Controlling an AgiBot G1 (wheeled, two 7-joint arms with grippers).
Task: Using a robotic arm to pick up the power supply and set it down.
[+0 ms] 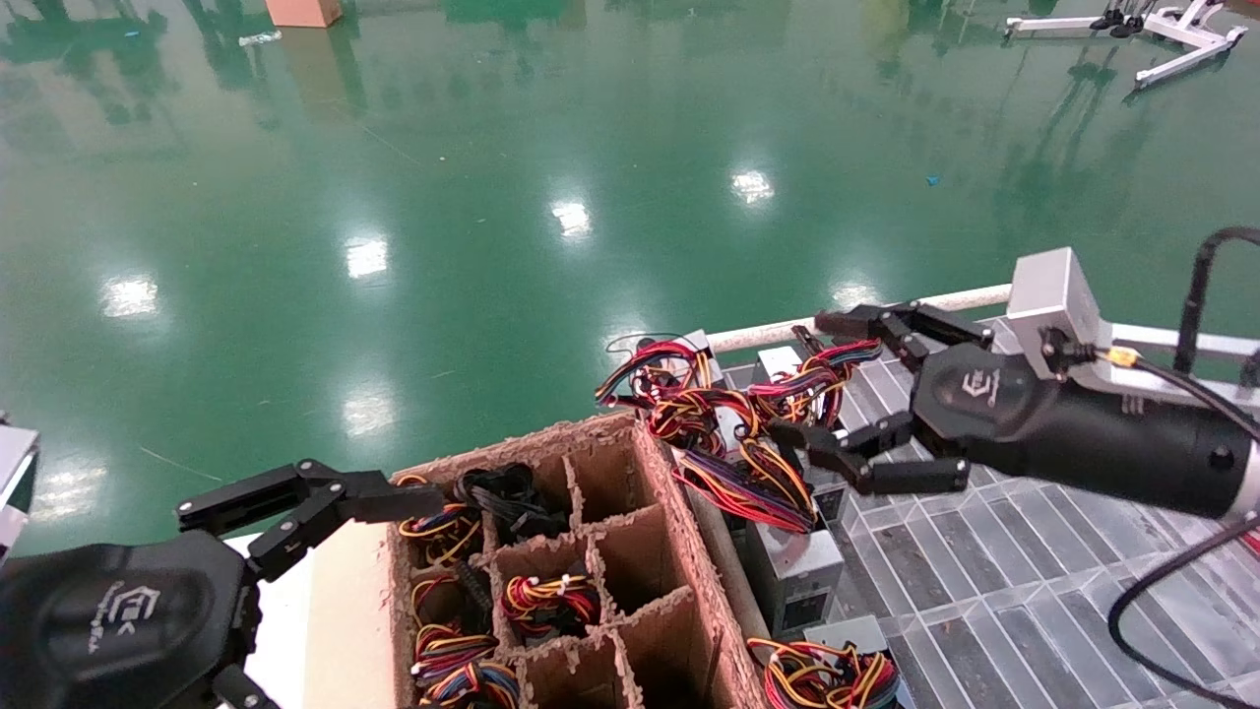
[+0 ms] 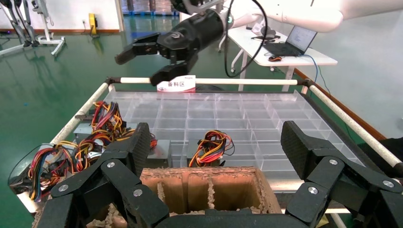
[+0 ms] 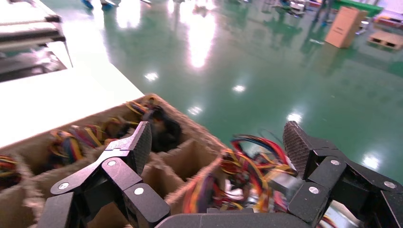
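- Right tool (image 1: 832, 394): jaws spread, holding nothing, above the tangle of power supplies (image 1: 778, 551) at the gridded worktop (image 1: 984, 581) edge next to the cardboard crate (image 1: 679, 551).
- Left tool (image 1: 295, 502): open, empty, idle by the crate's far side.
- Hazard, snagging: wire looms (image 1: 728, 433) of neighbouring units overlap; a lift would likely drag a second unit.
- Hazard, false grip: closing on wires rather than the metal case risks slippage or a swinging load.
- Hazard, collision: the crate wall stands just beside the pile; a finger may catch it.
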